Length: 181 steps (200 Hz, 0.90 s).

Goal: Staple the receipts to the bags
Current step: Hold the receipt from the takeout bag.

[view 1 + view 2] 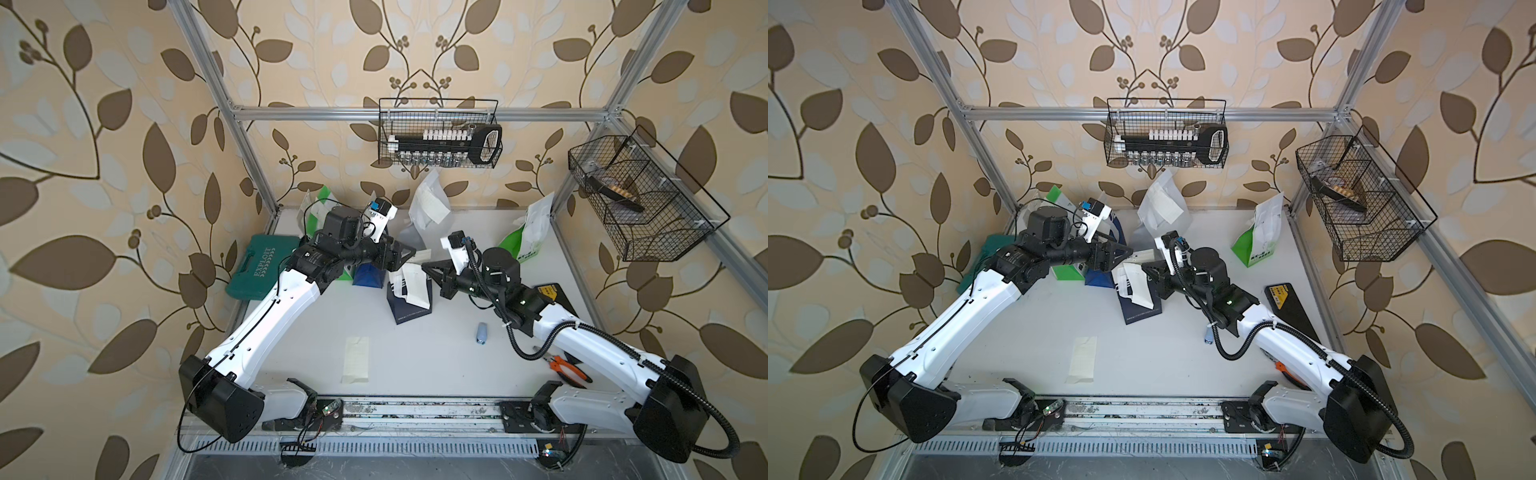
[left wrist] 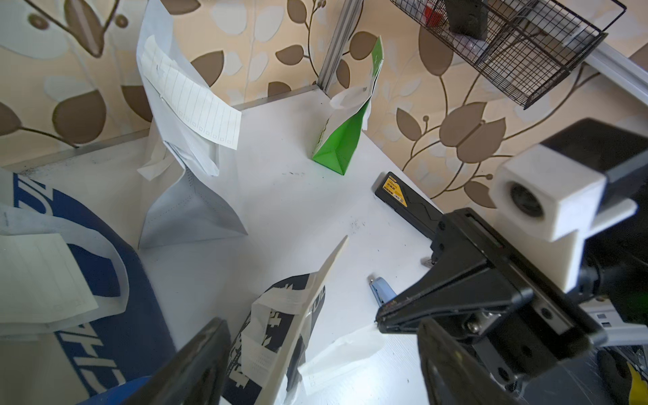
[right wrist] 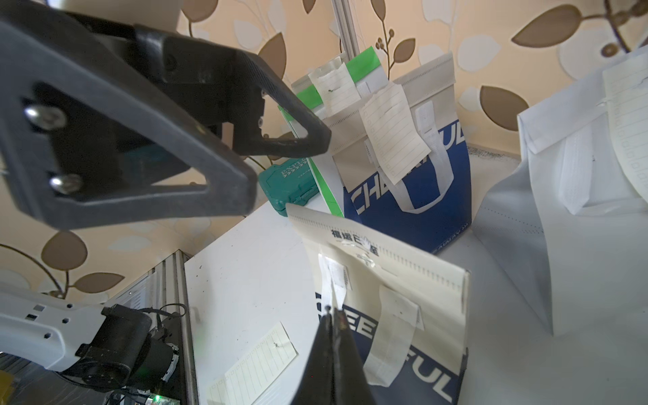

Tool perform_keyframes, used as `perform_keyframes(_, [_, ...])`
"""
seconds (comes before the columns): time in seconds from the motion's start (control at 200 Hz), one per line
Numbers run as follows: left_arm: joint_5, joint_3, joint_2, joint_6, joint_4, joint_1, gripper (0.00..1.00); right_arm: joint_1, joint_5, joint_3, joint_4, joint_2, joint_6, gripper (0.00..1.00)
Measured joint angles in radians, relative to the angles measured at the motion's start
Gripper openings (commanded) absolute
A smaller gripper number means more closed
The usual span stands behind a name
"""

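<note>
Left gripper (image 2: 321,322): fingers (image 2: 200,357) spread wide, holding nothing. They sit either side of the top edge of the navy bag (image 1: 409,309); can't tell if either finger touches it.

Right gripper (image 3: 332,312): fingers pressed fully together, pinching the navy bag's white handle (image 3: 328,280) at the tips. In the left wrist view the handle runs from the bag to those tips.

Navy bag is around the table centre, between the two grippers, and tilted. A cream slip (image 3: 392,333) hangs down its face with a small dark mark on it; can't tell if that is a staple.

One loose receipt (image 1: 355,359) lies flat near the middle of the table's front edge, well apart from both grippers.

Stapler (image 1: 481,332), light blue, lies on the table toward the right side, beside the right arm, untouched.

Other bags:
- White bag (image 1: 428,208) at the back edge, lined receipt (image 2: 196,101) on its top.
- Blue bag (image 3: 413,196) toward the back left, slip (image 3: 392,133) hanging on its front.
- Green bag (image 3: 350,66) behind the blue bag, slip (image 3: 335,87) on its top.
- Second green bag (image 1: 525,237) near the back right corner.

Teal case (image 1: 253,268) lies at the left edge and black case (image 1: 552,295) at the right edge.
</note>
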Motion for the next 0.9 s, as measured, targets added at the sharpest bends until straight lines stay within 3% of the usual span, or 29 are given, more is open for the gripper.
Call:
perform_keyframes(0.425, [0.038, 0.008, 0.080, 0.027, 0.000, 0.000, 0.79, -0.073, -0.011, 0.000, 0.048, 0.012, 0.014, 0.00])
perform_keyframes(0.695, [0.061, 0.008, 0.103, 0.073, 0.003, 0.000, 0.69, -0.098, -0.023, 0.000, 0.048, 0.031, 0.014, 0.00])
perform_keyframes(0.905, [0.062, 0.008, 0.116, 0.103, 0.003, 0.000, 0.67, -0.103, -0.028, 0.006, 0.047, 0.040, 0.014, 0.00])
